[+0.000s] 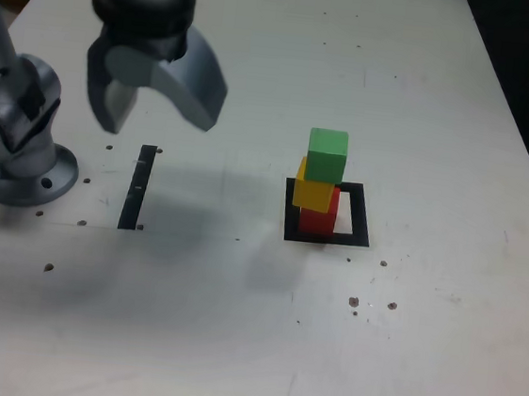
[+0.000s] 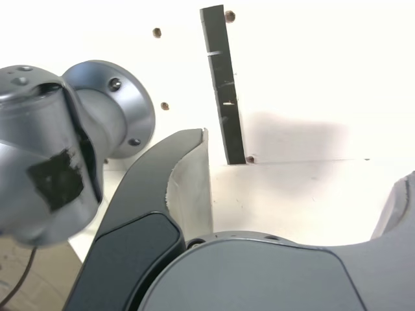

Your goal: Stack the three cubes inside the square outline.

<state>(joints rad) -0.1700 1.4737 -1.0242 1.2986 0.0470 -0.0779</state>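
Stacking looks done: green cube (image 1: 327, 154) on yellow (image 1: 313, 193) on red (image 1: 318, 219), seemingly inside the outline (image 1: 358, 217). The claw (image 1: 156, 106) hangs spread and empty, well apart.

The hand (image 1: 159, 104) hangs raised, pointing downward, its two curved jaws spread wide with nothing between them. Above it the dark wrist collar rises out of frame. The grey arm base (image 1: 14, 148) sits beside and below the hand.
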